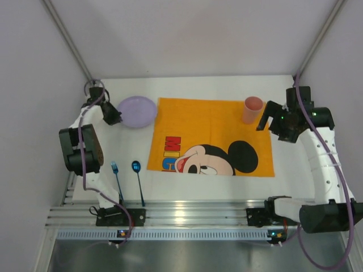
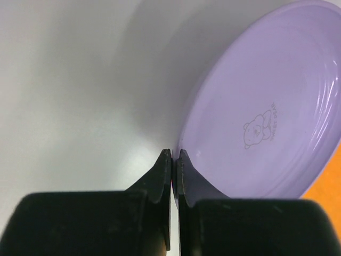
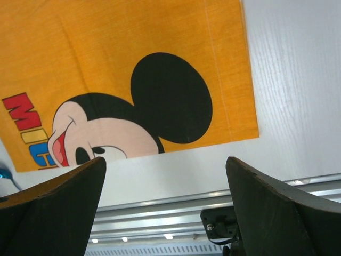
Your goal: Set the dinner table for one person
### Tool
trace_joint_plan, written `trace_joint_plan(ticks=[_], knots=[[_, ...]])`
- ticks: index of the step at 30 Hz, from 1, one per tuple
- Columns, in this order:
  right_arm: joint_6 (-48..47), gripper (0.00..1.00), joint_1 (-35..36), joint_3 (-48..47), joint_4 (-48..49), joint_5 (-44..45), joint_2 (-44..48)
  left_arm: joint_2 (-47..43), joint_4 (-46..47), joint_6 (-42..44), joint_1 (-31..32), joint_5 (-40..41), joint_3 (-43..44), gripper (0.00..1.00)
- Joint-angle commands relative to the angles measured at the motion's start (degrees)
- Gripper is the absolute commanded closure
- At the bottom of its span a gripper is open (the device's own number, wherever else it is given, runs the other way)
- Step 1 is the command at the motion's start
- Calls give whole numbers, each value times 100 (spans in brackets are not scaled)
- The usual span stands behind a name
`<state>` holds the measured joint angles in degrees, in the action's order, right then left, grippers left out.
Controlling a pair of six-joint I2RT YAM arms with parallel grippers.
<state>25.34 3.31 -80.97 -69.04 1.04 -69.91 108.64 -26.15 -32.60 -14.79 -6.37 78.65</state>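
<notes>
At far left on the bench (image 1: 198, 190), the left tool (image 1: 112, 115) is pinched narrow on the plate (image 1: 137, 111) rim. Far right, the right tool (image 1: 265, 120) gapes wide beside the cup (image 1: 252, 109), above the mat (image 1: 210, 136). Underlying everything, the bench fills the view; fork (image 1: 117, 178) and spoon (image 1: 138, 181) lie near-left.

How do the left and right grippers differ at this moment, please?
The left gripper is shut on the purple plate; the right gripper is wide open, holding nothing. The left one is left of the orange placemat; the right one is beside the pink cup. Both have dark fingers.
</notes>
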Motion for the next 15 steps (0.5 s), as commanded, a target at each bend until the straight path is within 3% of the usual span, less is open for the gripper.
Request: trace_joint_plan(ticks=[1, 7, 15], knots=[[216, 5, 73, 195, -40, -508, 407, -834, -101, 202, 967, 47, -113, 100], [32, 5, 91, 459, -215, -552, 873, -1205, 66, -264, 2241, -83, -333, 100], [146, 5, 100, 591, -373, -903, 1260, -871, 198, -694, 3587, 118, -175, 100]])
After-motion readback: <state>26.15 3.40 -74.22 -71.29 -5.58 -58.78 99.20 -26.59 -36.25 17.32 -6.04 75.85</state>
